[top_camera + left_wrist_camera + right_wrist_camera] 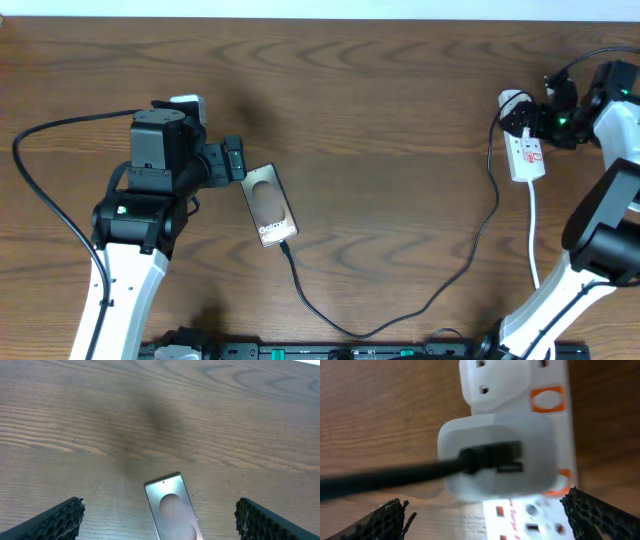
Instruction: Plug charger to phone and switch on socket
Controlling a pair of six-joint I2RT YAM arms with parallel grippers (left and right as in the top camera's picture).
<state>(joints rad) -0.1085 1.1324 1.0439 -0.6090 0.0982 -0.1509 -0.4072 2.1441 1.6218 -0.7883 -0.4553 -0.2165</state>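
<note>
The phone (270, 205) lies flat on the table, pale lettering at its near end. The charger's thin black cable (400, 318) meets that end with its plug tip (286, 245), then loops right and up to a white adapter (495, 455) seated in the socket (527, 152). My left gripper (233, 160) is open and empty just beyond the phone's far end; the phone also shows in the left wrist view (172, 512) between the fingers (159, 522). My right gripper (541, 118) is open over the socket (555, 517), its fingers (487, 517) either side of the adapter. Orange switches (547, 400) sit along the strip's edge.
The socket's white cord (533, 235) runs toward the front beside the right arm's base. A thick black arm cable (40, 150) loops at the left. A dark rail (350, 352) runs along the table's front edge.
</note>
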